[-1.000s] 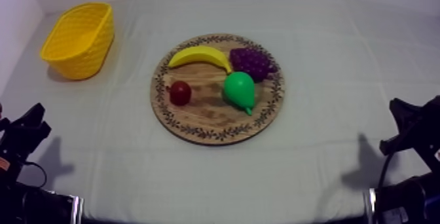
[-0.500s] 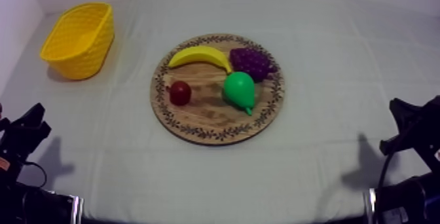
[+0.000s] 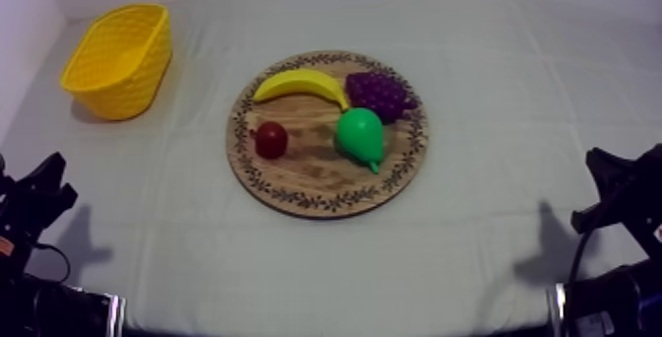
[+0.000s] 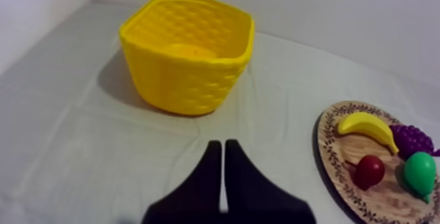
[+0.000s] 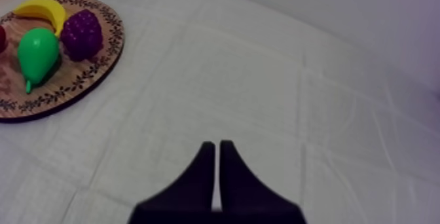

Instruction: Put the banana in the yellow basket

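A yellow banana lies along the far left part of the round wooden board, its right end touching the green pear and the purple grapes just right of it. The yellow basket stands at the table's far left and holds nothing. My left gripper is held well above the table at the left edge, its fingers together as a narrow wedge over bare cloth in front of the basket. My right gripper is held well above the table at the right edge, its fingers likewise together, well away from the board.
A green pear and a small red fruit also lie on the board. Grey-white cloth covers the table, with open room between board and basket and to the board's right.
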